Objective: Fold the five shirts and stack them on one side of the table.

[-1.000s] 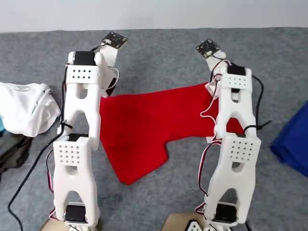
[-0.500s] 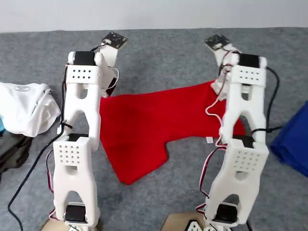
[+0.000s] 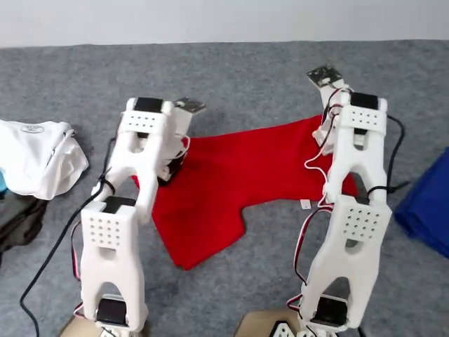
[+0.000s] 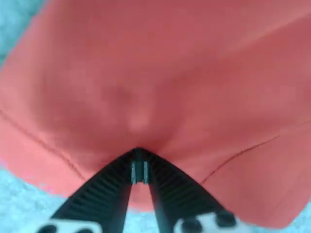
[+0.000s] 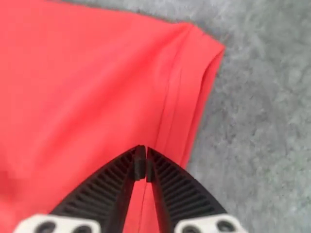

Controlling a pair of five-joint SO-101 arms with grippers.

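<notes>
A red shirt [image 3: 231,175] lies spread on the grey table [image 3: 245,77] between my two arms. My left gripper [image 4: 139,170] is shut on the red shirt [image 4: 146,87], pressing on the cloth a little in from the hem at its left side. The cloth there lies nearly flat. My right gripper [image 5: 142,165] is shut on the red shirt [image 5: 73,87] next to the stitched hem at its far right corner. In the high view both grippers sit under their own arms.
A crumpled white shirt [image 3: 35,158] lies at the table's left edge, with a dark garment [image 3: 17,217] just in front of it. A blue shirt [image 3: 428,203] lies at the right edge. Bare grey surface stretches along the far side.
My left arm has moved nearer and lower, at the shirt's left side. My right arm shifted slightly right and nearer, then stayed with its corner.
</notes>
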